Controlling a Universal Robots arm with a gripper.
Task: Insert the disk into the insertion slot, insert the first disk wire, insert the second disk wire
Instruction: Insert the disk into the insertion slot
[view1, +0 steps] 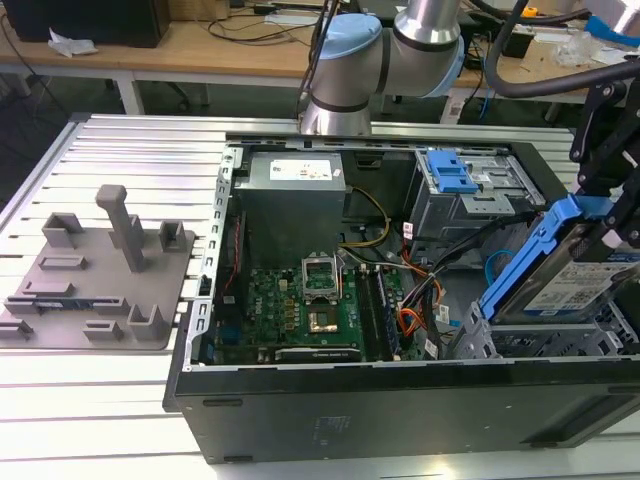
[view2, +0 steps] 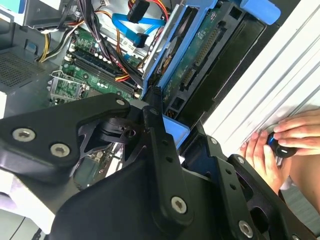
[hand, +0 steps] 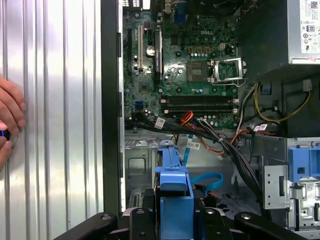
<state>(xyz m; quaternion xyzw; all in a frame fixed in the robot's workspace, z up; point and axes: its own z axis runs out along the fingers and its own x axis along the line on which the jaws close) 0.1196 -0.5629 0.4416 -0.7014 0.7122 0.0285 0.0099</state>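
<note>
The disk (view1: 578, 283), silver with a white label in a bright blue carrier, hangs tilted at the exterior view's right, one end raised. My gripper (view1: 612, 222) is shut on its upper end. The lower end dips toward the insertion slot (view1: 545, 343), a low grey cage with round-holed sides in the case's near right corner. In the second wrist view the disk's (view2: 200, 65) green circuit side faces the camera beyond my black fingers (view2: 160, 145). In the first wrist view the blue carrier (hand: 172, 195) sits between the gripper's links over the cage floor (hand: 140, 162).
A taller grey bay with a blue latch (view1: 450, 178) stands behind the cage. Loose orange, black and blue cables (view1: 420, 305) lie between motherboard (view1: 310, 315) and cage. A person's hand (hand: 10, 120) rests on the ribbed table beside the case. A grey fixture block (view1: 100, 275) sits far left.
</note>
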